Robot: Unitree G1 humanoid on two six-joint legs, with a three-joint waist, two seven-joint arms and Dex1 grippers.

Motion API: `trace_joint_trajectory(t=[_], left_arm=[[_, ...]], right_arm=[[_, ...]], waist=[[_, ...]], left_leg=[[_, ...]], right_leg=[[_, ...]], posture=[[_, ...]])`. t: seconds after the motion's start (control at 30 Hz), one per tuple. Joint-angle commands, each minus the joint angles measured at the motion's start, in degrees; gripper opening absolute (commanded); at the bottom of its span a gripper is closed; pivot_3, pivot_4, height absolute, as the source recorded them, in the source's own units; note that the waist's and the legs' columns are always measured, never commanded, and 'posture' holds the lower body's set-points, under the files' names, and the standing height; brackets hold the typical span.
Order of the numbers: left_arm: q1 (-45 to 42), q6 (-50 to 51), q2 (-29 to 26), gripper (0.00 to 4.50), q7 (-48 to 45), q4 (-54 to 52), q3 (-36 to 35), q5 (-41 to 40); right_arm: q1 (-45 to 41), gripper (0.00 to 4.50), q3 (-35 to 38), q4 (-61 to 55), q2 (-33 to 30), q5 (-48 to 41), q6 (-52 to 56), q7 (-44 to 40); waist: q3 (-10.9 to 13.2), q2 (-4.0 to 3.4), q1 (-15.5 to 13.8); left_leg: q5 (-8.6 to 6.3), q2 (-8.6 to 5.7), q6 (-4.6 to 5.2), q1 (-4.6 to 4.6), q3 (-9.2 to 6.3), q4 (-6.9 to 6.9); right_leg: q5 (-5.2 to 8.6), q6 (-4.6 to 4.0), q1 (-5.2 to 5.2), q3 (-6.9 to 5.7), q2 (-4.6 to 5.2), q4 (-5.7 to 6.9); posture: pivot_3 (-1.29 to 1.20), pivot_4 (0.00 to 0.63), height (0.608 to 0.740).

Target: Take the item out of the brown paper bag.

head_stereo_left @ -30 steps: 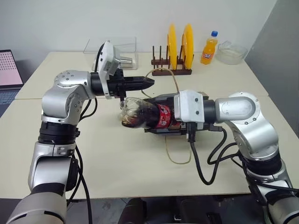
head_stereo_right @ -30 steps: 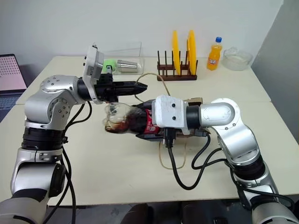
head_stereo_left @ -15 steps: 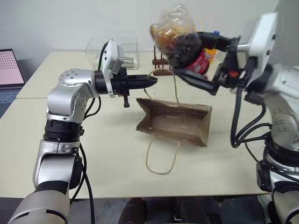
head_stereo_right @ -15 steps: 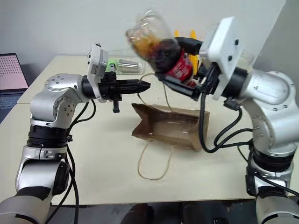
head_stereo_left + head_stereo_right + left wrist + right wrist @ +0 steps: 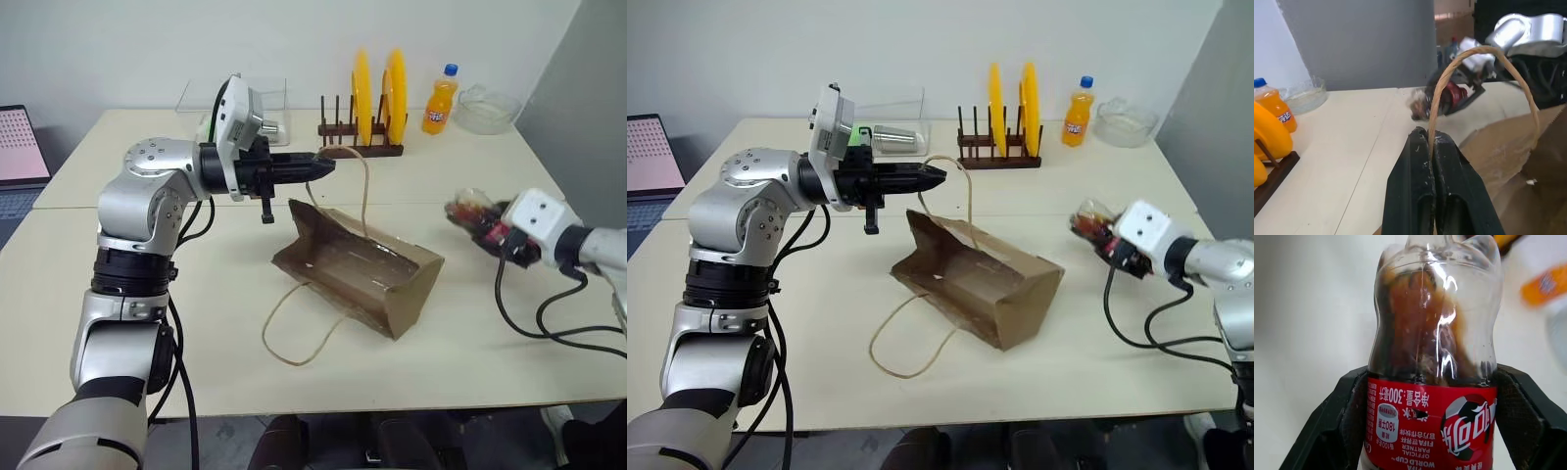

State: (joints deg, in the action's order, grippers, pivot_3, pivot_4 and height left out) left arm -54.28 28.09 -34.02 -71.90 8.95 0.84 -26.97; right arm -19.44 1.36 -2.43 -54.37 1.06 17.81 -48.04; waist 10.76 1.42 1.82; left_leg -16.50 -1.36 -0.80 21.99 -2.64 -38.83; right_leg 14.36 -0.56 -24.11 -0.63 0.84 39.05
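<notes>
Left eye view: the brown paper bag (image 5: 358,279) stands on the tabletop (image 5: 196,323), mouth open upward. The left claw (image 5: 315,166) hangs above the bag's far edge, clenched on one cord handle (image 5: 364,191) that arcs up from the bag. Right of the bag and well apart from it, the right claw (image 5: 472,217) grasps the item (image 5: 470,211), a small cola bottle with a red label.

Left wrist view: both fingers (image 5: 1415,196) press together with the cord between them; the bag sits just below.

Right wrist view: the right claw's pads (image 5: 1352,416) stand wide, touching the bottle's label on both sides.
</notes>
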Motion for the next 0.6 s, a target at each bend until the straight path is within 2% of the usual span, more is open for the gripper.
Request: trace_joint_trajectory(t=[0.03,0.2,0.27,0.33,0.47,0.6], left_arm=[[-0.43,0.00,-0.61,0.00,0.10,-2.14,-1.02,-0.98],[-0.23,0.25,-0.55,0.00,0.15,-2.62,-1.13,-1.15],[-0.10,0.30,-0.53,0.00,0.19,-2.81,-1.14,-1.22],[0.02,0.33,-0.54,0.00,0.23,-2.96,-1.15,-1.27],[0.15,0.34,-0.70,0.00,0.47,-3.07,-1.24,-1.18],[-0.75,1.10,-1.73,0.00,1.92,-2.25,-1.97,-0.50]], right_arm=[[-0.20,3.22,-1.10,1.45,-0.65,2.12,-1.77,0.38],[0.93,3.22,-2.93,3.18,0.76,2.24,-0.20,-0.37],[1.40,3.94,-3.25,3.62,1.19,2.16,-0.18,-0.38],[1.75,4.46,-3.08,3.67,1.65,1.75,0.33,-0.39],[2.33,4.46,-1.46,1.66,1.73,0.94,0.28,-0.04],[4.15,4.46,4.91,-10.15,0.87,-6.91,2.32,-3.76]], waist=[[0.00,0.00,0.02],[0.00,0.00,-0.11],[0.00,0.00,-0.22],[0.00,0.00,-0.26],[0.00,0.00,-0.28],[0.00,0.00,-0.22]], left_leg=[[0.00,0.02,-0.01,-0.02,-0.01,0.00],[0.02,0.03,-0.03,-0.03,-0.03,-0.02],[0.03,0.03,-0.04,-0.03,-0.04,-0.03],[0.07,0.03,-0.12,-0.02,-0.04,-0.03],[0.08,0.02,-0.13,-0.02,-0.04,-0.03],[0.07,0.03,-0.12,-0.03,-0.06,-0.03]], right_leg=[[0.00,0.01,0.00,0.00,-0.02,0.01],[0.05,0.09,0.02,0.00,-0.05,0.02],[0.05,0.09,0.04,-0.01,-0.05,0.00],[0.04,0.07,0.04,0.00,-0.04,-0.01],[0.04,0.06,0.05,-0.01,-0.03,-0.02],[0.05,0.09,0.04,-0.02,-0.04,0.00]], posture=[[0.00,0.150,0.740],[0.00,0.150,0.740],[0.00,0.150,0.740],[0.00,0.150,0.740],[0.00,0.150,0.740],[0.00,0.150,0.740]])
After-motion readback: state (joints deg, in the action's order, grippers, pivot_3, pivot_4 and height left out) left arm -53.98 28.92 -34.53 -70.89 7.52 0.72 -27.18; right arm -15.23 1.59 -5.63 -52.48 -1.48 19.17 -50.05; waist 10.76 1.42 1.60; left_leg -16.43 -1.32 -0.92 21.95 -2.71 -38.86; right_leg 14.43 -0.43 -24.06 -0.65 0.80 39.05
